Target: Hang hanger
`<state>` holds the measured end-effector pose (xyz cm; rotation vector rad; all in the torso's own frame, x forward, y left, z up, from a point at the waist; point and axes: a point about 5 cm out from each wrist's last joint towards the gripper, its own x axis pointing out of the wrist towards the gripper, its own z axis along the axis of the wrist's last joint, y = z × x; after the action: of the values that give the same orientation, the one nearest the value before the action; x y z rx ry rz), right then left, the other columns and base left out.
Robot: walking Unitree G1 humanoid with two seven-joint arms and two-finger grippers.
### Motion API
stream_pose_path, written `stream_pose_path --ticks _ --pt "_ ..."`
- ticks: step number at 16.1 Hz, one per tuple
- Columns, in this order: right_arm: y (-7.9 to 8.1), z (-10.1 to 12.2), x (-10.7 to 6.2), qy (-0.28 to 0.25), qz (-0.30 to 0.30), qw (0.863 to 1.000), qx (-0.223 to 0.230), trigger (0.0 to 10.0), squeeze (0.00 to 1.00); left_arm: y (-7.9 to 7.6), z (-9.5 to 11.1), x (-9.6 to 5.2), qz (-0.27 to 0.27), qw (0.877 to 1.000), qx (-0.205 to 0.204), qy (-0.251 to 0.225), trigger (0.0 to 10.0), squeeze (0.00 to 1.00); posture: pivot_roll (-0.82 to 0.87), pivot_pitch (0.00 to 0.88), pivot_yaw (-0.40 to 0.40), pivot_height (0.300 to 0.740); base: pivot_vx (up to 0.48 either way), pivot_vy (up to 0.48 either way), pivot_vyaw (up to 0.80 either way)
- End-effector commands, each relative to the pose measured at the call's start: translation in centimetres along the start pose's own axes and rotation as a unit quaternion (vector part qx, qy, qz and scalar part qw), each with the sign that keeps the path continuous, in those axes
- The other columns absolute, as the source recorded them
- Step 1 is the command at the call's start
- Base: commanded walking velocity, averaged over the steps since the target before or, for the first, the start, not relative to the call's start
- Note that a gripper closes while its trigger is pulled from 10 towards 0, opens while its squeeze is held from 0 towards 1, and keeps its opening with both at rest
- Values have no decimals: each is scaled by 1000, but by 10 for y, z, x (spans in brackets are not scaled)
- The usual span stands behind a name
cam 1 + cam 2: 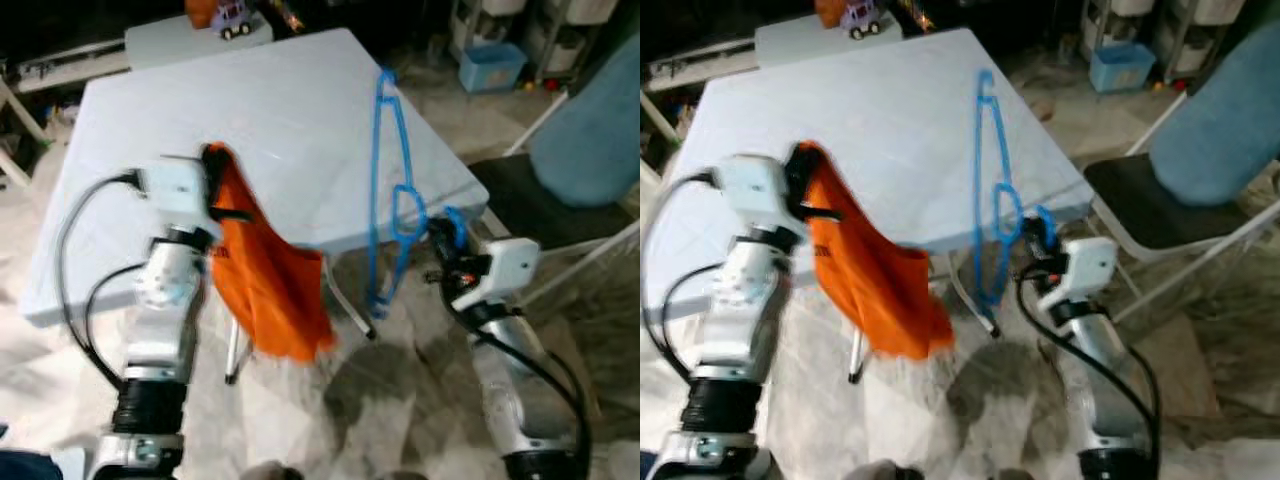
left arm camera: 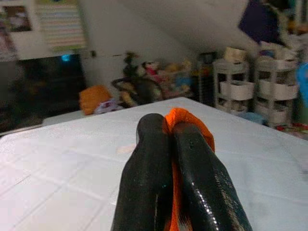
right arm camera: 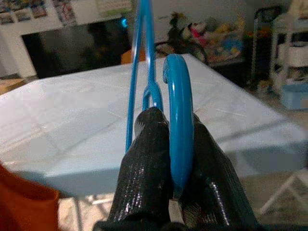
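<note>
One thin blue plastic hanger (image 1: pixel 388 190), upright.

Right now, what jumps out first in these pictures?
A bright orange cloth hangs from the left gripper, shut on its top edge, draping past the white table's near edge. To its right, the right gripper is shut on the hook of a blue hanger, held upright over the table's near right corner.

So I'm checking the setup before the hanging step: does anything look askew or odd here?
Nothing looks damaged or spilled. The left gripper holds the orange cloth bunched, drooping off the white table. The right gripper pinches the blue hanger by its hook, so its frame stands above the table.
</note>
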<state>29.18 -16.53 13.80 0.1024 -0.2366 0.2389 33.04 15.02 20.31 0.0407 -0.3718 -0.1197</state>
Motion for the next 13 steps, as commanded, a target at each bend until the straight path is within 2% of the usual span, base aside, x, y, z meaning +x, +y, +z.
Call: stream_pose_path --ticks 1,6,8,11,13 --pt "6 -6 2 15 3 1000 8 10000 0 11 9 1 17 1000 14 -21 10000 0 -29 136 72 740 409 247 0" --pt "6 -3 0 17 11 1000 10 10000 0 4 2 -2 32 999 24 -10 10000 0 -39 142 67 740 0 0 0" --pt "8 5 1 8 36 999 29 10000 0 2 1 -2 32 999 21 -8 10000 0 -42 142 67 740 0 0 0" --pt "15 54 22 -72 75 994 34 10000 0 -1 -1 -1 28 999 18 -5 10000 0 -47 141 68 740 0 0 0" --pt "15 69 27 -91 76 993 29 10000 0 -3 -2 -2 18 1000 5 -3 10000 0 -51 143 67 740 0 0 0"
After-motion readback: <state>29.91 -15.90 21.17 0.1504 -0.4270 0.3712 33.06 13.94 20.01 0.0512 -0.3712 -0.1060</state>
